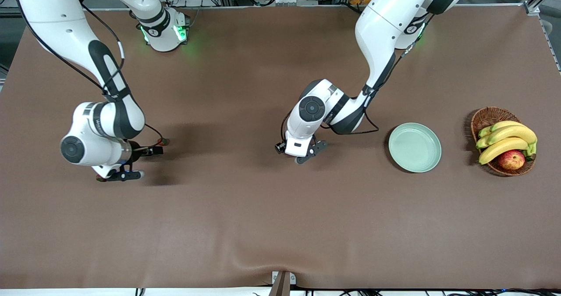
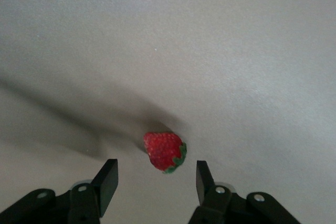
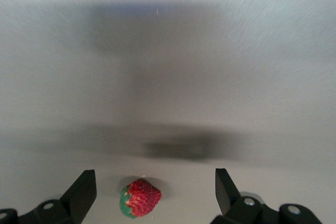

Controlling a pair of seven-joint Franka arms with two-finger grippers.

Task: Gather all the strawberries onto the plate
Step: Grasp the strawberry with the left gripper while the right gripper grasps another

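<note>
A strawberry (image 2: 164, 151) lies on the brown cloth just ahead of my left gripper (image 2: 156, 182), which is open and low over the table's middle (image 1: 299, 152); the hand hides this berry in the front view. Another strawberry (image 3: 140, 198) lies between the open fingers of my right gripper (image 3: 155, 192), low over the cloth at the right arm's end (image 1: 117, 176); only a red speck (image 1: 100, 179) shows there in the front view. A small red spot (image 1: 165, 141) beside the right wrist is a cable plug. The mint-green plate (image 1: 414, 147) sits empty toward the left arm's end.
A wicker basket (image 1: 485, 117) with bananas (image 1: 508, 140) and a red-yellow apple (image 1: 511, 159) stands beside the plate, at the left arm's end of the table. The brown cloth (image 1: 263, 217) covers the whole table.
</note>
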